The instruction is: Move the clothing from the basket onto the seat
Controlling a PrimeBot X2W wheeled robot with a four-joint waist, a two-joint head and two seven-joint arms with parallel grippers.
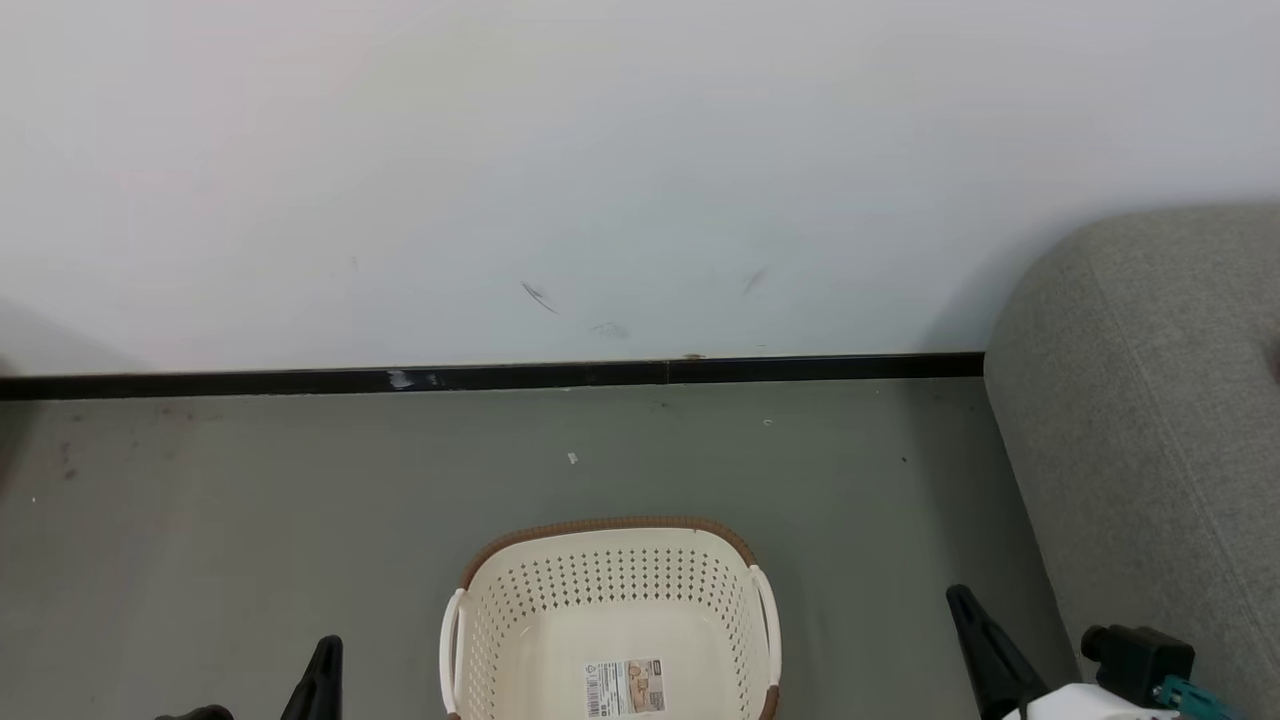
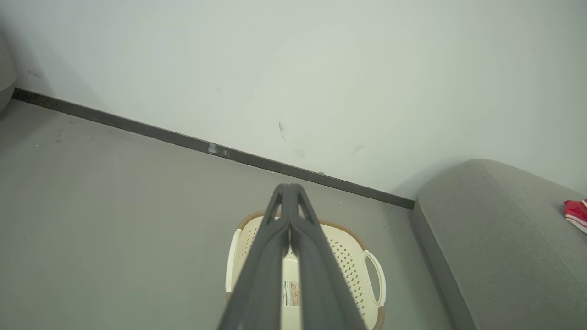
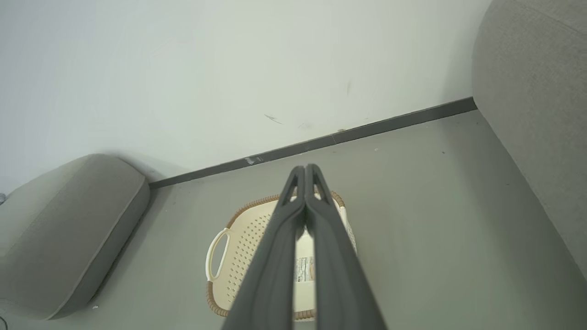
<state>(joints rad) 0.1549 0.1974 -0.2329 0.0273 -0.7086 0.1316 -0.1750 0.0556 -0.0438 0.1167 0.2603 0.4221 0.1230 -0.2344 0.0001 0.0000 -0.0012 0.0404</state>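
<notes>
The cream basket [image 1: 610, 525] stands on the floor at the bottom centre of the head view, its bare base showing a paper label [image 1: 625, 687]. Red clothing [image 2: 576, 213] lies on the grey seat [image 2: 495, 238] at the far right edge of the left wrist view. The seat [image 1: 1130, 400] rises to the right of the basket. My left gripper [image 2: 289, 186] is shut and holds nothing, hovering to the left of the basket [image 2: 348, 256]. My right gripper [image 3: 305, 167] is shut too, nothing in it, to the right of the basket [image 3: 243, 247]. In the head view their tips flank the basket, left gripper [image 1: 328, 645] and right gripper [image 1: 960, 595].
A white wall [image 1: 600, 180] with a black skirting strip [image 1: 500, 378] closes off the grey floor [image 1: 250, 520] behind the basket. A second grey cushion [image 3: 69, 220] sits to the left in the right wrist view.
</notes>
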